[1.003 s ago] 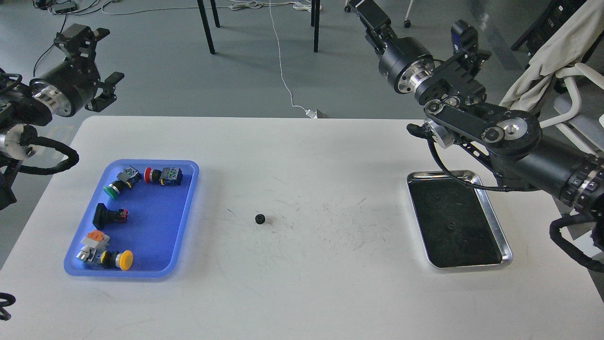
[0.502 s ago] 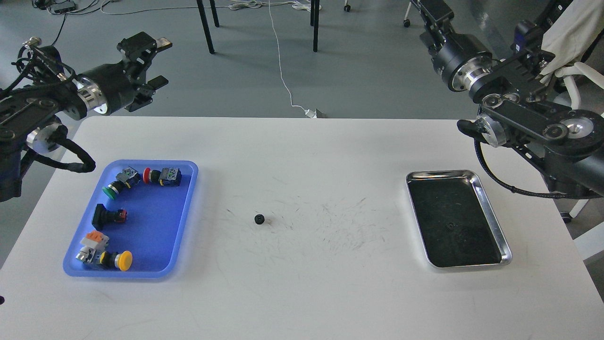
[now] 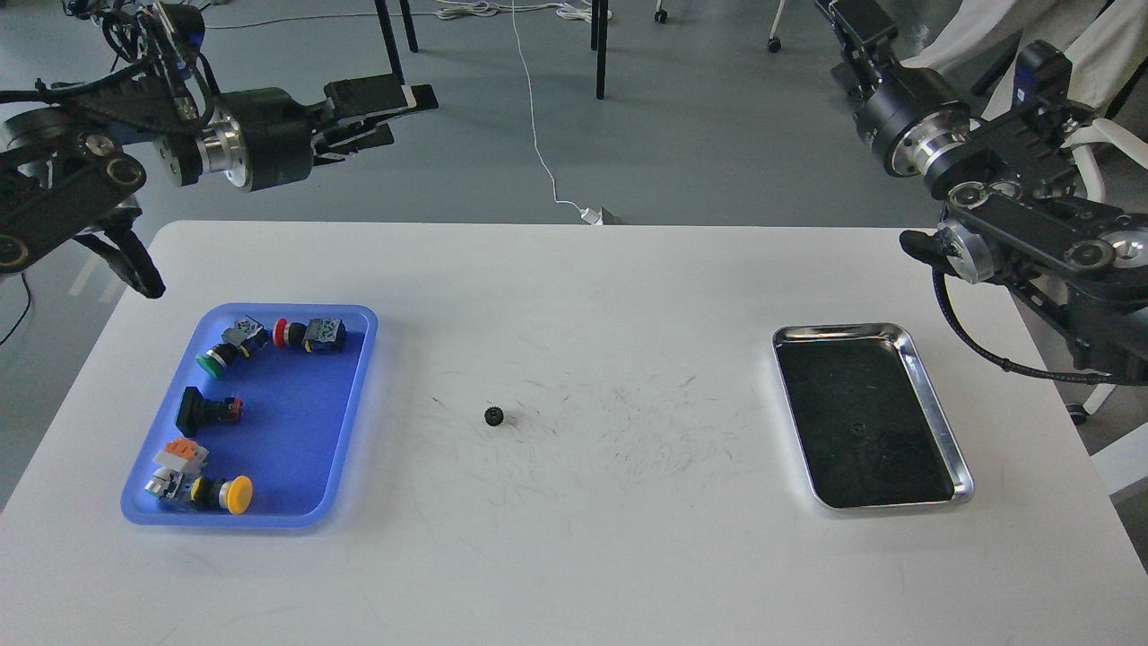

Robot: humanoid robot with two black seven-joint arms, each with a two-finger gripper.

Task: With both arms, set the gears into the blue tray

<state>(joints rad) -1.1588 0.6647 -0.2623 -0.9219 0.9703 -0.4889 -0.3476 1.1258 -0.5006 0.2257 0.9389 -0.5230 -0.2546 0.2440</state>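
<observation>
One small black gear [image 3: 493, 415] lies on the white table near its middle, touched by nothing. A second tiny gear [image 3: 856, 431] shows faintly on the dark floor of the silver tray. The blue tray [image 3: 357, 386] sits at the left and holds several push-button switches but no gear that I can see. My left gripper [image 3: 411, 115] hovers open beyond the table's far edge, pointing right, well above and behind the blue tray. My right gripper [image 3: 854, 20] is raised at the top right; its fingers run past the frame's top edge.
The shiny silver tray [image 3: 933, 404] stands at the right of the table [image 3: 628, 556]. Coloured switches [image 3: 224, 413] fill the blue tray's left side. Chair legs [image 3: 395, 49] and a white cable [image 3: 538, 135] lie on the floor behind the table.
My left arm has swung up and to the right, so its gripper now points right past the table's far left corner. My right arm has drawn back to the right. The gears have not moved.
</observation>
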